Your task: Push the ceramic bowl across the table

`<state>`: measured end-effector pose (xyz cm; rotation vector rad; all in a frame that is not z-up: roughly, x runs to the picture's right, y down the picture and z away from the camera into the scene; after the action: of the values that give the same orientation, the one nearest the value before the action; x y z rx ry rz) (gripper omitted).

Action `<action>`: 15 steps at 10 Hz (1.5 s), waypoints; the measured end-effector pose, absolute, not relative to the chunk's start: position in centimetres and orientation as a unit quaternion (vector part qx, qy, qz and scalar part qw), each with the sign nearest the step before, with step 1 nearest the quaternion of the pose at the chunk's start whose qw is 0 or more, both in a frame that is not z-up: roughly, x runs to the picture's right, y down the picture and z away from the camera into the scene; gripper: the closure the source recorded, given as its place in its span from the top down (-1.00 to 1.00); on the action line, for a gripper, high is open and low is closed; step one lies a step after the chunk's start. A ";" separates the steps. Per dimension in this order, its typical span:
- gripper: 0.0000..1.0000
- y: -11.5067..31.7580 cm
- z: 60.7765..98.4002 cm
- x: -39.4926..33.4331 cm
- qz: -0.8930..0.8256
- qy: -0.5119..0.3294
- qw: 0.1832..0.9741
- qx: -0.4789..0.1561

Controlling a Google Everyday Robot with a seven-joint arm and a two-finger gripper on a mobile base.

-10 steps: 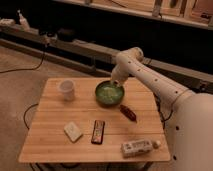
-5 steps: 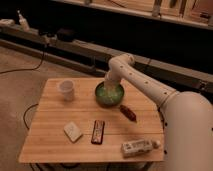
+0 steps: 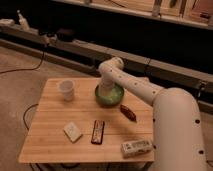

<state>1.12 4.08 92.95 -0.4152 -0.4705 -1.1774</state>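
White cup (image 3: 66, 90) at left, pale block (image 3: 73, 131), dark bar (image 3: 98, 132) beside it, reddish-brown packet (image 3: 128, 112), white carton (image 3: 136, 146) lying flat

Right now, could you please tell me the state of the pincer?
Pincer: cannot be told; it is down at the bowl, on the table's far side.

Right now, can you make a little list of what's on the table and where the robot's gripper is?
table: light wooden planks
ceramic bowl: green, far middle
gripper: down at the bowl
white cup: left of bowl
reddish item: right of bowl, nearer
dark bar: front middle
pale packet: left of bar
white box: front right corner
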 end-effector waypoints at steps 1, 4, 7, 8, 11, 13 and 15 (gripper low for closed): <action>-1.00 4.3 93.0 1.0 -0.545 -0.217 0.785 -0.198; -1.00 4.3 93.0 1.3 -0.545 -0.215 0.786 -0.199; -1.00 5.2 92.8 0.8 -0.544 -0.224 0.782 -0.207; -1.00 6.0 92.7 0.9 -0.541 -0.224 0.781 -0.217; -1.00 7.3 92.0 1.0 -0.541 -0.208 0.779 -0.240; -1.00 8.4 91.9 0.0 -0.544 -0.211 0.773 -0.249; -1.00 9.3 92.2 -2.3 -0.542 -0.231 0.769 -0.247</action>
<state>-2.28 9.34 92.24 -0.5350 -0.5016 -1.1759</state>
